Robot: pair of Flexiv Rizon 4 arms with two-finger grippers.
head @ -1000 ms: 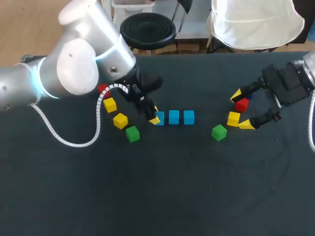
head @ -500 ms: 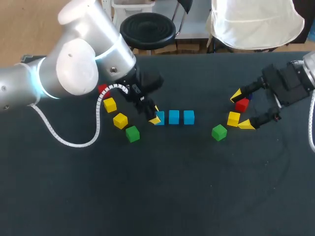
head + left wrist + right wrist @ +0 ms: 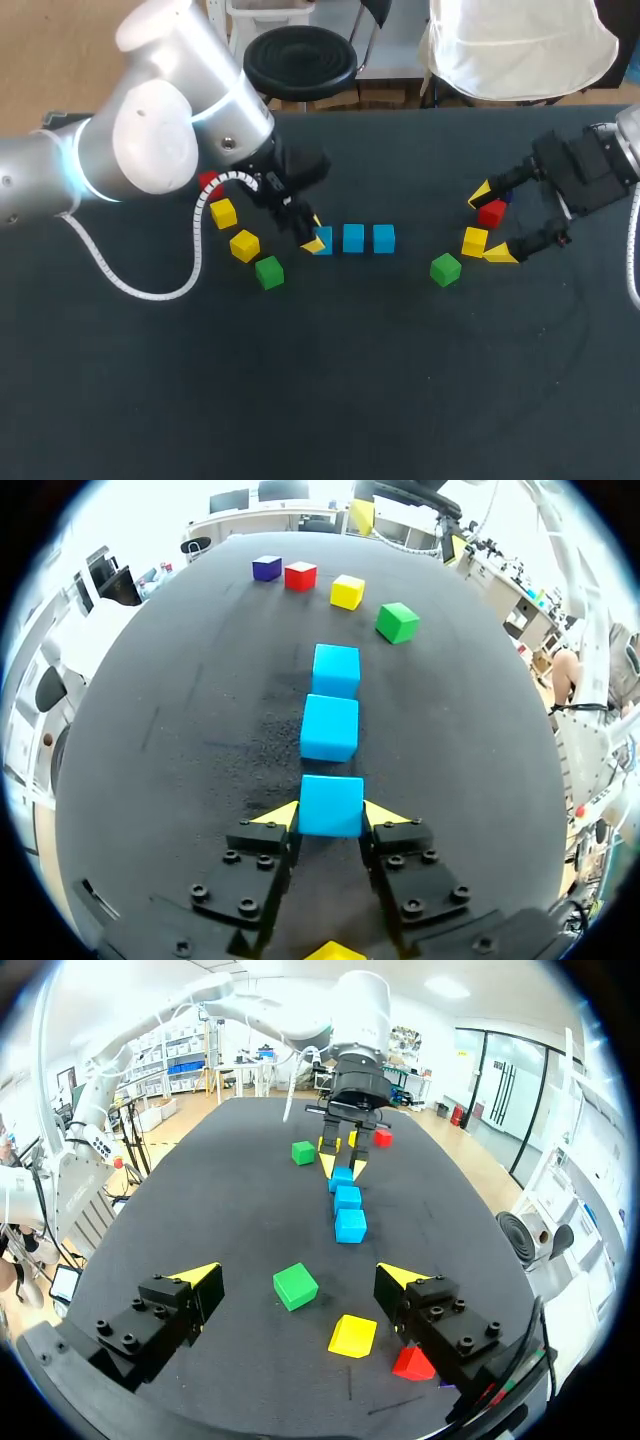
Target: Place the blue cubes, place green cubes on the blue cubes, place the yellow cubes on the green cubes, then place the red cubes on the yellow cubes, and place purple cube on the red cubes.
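Three blue cubes lie in a row mid-table. My left gripper (image 3: 316, 241) (image 3: 332, 816) is shut on the leftmost blue cube (image 3: 323, 240) (image 3: 331, 805), which rests on the table. The other two blue cubes (image 3: 353, 238) (image 3: 384, 238) (image 3: 329, 727) (image 3: 336, 670) continue the line ahead of it. My right gripper (image 3: 490, 223) (image 3: 300, 1275) stands open over a red cube (image 3: 491, 212) (image 3: 413, 1362) and a yellow cube (image 3: 474, 241) (image 3: 353, 1335). A green cube (image 3: 445, 269) (image 3: 296, 1286) lies just ahead of it. A purple cube (image 3: 266, 568) sits beyond the red one.
Left of the row lie a green cube (image 3: 268, 272), two yellow cubes (image 3: 244, 245) (image 3: 223, 213) and a red cube (image 3: 208, 181) half hidden by my left arm. A white cable (image 3: 150, 290) loops over the table there.
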